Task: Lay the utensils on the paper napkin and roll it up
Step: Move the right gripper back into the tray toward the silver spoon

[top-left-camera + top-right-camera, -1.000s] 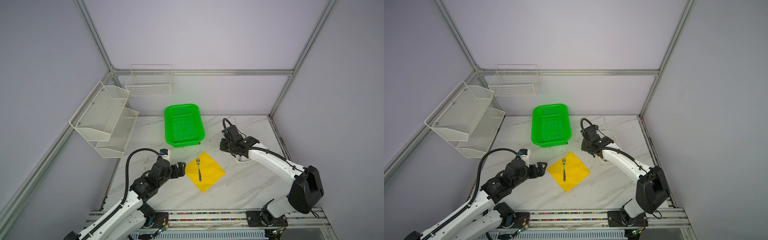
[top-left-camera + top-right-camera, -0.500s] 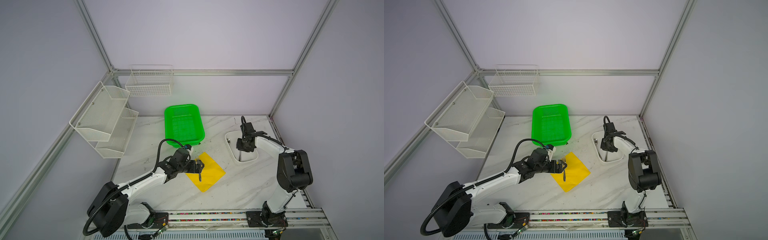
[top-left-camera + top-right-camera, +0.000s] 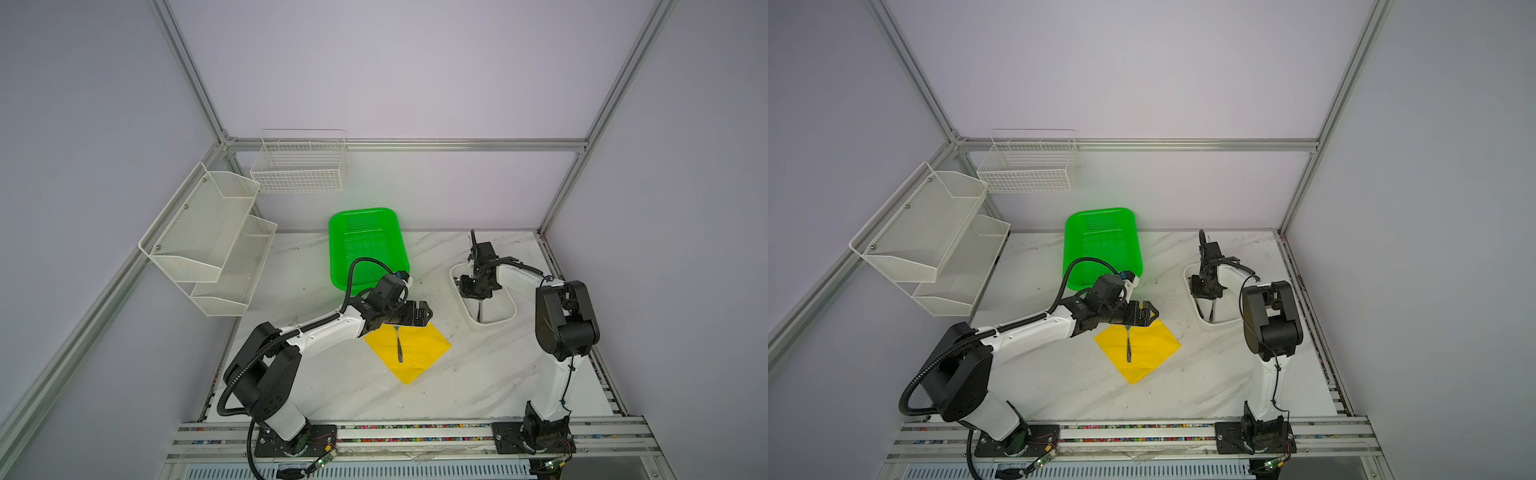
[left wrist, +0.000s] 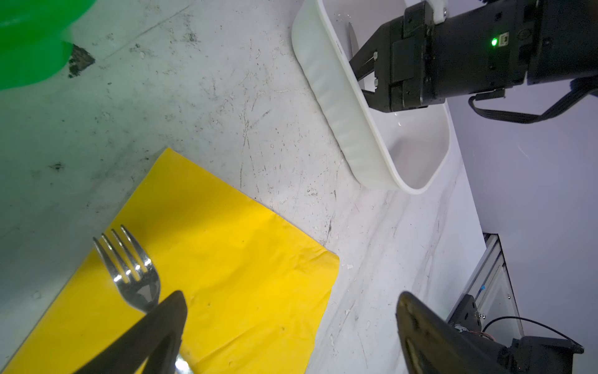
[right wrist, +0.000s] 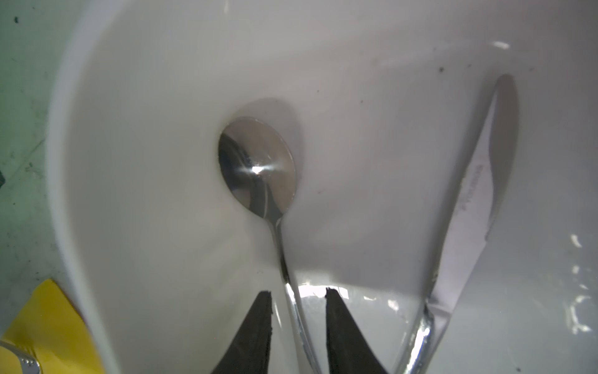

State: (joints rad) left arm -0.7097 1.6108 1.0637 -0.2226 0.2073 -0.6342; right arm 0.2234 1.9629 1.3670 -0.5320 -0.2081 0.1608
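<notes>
Left gripper (image 3: 424,316), brought over the paper napkin (image 3: 419,351) since earlier, is being held wide open above the fork (image 4: 132,275) lying there. Farther, the spoon (image 5: 259,168) is being straddled by the right gripper (image 5: 297,291), jaws unclenched, in the tray (image 3: 494,323), knife (image 5: 469,207) beside; rolling pending.

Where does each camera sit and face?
Top views: high above the base rail, looking down over the marble table; both arms whole.
Left wrist: behind the open left tool, fingers showing, facing a shiny silver metal fork on the bright yellow square paper napkin.
Right wrist: behind the right tool, fingertips showing, looking into the white rectangular tray at a metal spoon and knife.
Shared: left wrist also sees that tray and right tool.
</notes>
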